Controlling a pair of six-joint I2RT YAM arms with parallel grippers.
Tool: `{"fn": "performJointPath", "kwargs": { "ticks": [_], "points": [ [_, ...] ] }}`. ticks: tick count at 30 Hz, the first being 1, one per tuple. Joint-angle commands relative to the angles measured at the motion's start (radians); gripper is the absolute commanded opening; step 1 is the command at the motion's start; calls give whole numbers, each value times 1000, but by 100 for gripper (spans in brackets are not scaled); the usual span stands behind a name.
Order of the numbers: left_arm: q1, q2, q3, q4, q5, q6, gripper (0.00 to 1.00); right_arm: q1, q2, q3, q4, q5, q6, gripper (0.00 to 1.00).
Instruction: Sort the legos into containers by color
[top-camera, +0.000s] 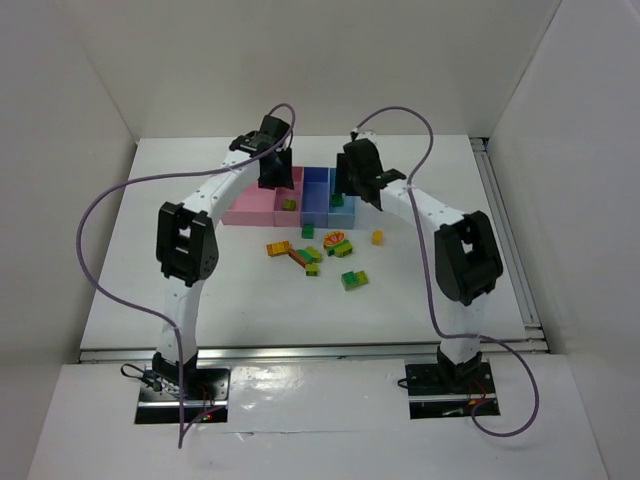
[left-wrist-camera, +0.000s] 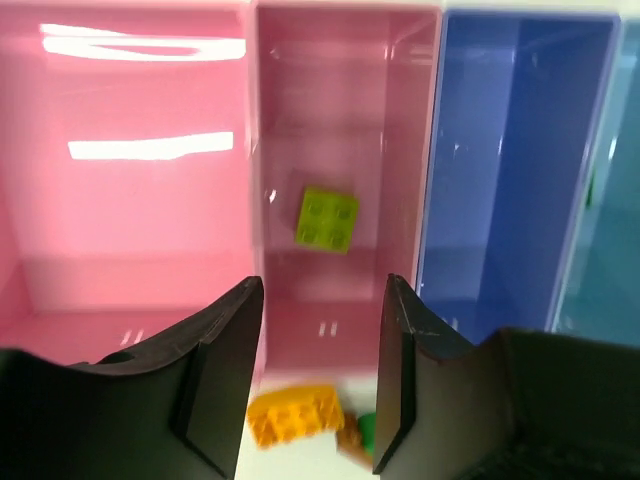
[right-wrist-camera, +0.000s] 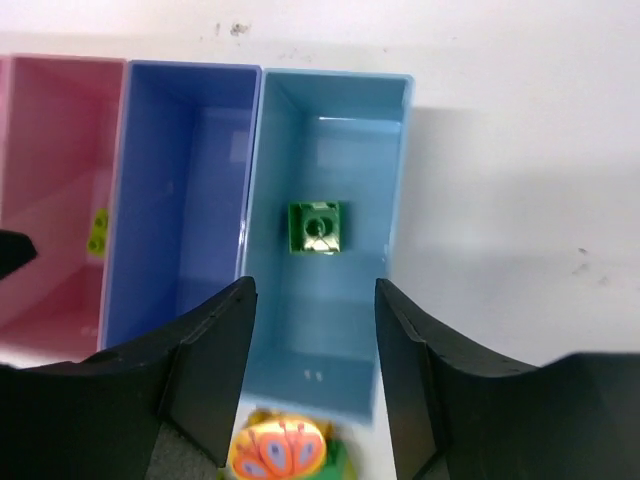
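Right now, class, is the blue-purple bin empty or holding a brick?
Empty: the blue-purple bin shows only bare floor in both wrist views.

The 4 joined bins (top-camera: 245, 205) are glossy, smooth plastic. The wide pink bin (left-wrist-camera: 120, 200) at the upper left of the left wrist view carries bright streaks of reflected light. The narrow pink bin (left-wrist-camera: 340, 110), blue-purple bin (left-wrist-camera: 500, 170) and light blue bin (right-wrist-camera: 335, 150) have the same slightly translucent sheen. The yellow-green brick (left-wrist-camera: 327, 219) and green brick (right-wrist-camera: 318, 227) are smooth moulded plastic. The left gripper (left-wrist-camera: 322, 285) has fingers (left-wrist-camera: 215, 370) of matt black, faintly grainy material. The table (right-wrist-camera: 520, 150) is matt white with small specks; the strip (top-camera: 330, 385) at the bottom of the top view is shiny.
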Motion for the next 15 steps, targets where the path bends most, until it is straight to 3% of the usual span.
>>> {"fn": "performJointPath", "kwargs": {
  "ticks": [1, 3, 5, 6, 8, 11, 15],
  "points": [
    [5, -215, -111, 11, -14, -1, 53, 3, -202, -130, 18, 10, -14, 58],
    [-20, -300, -248, 11, -14, -24, 55, 13, -298, -212, 18, -72, -43, 58],
    [-33, -410, -344, 11, -14, -48, 62, 48, -355, -333, 29, -170, -117, 68],
    [-47, -441, -388, 21, -14, -59, 68, 67, -381, -364, 8, -191, -126, 70],
    [-60, -496, -523, 21, -24, -85, 71, 98, -441, -440, -37, -191, -126, 72],
    [-60, -581, -670, 59, -10, -119, 71, 137, -475, -497, -90, -191, -113, 72],
    [-60, -581, -694, 59, 15, -154, 70, 162, -428, -497, -165, -252, -122, 75]
  ]
}}
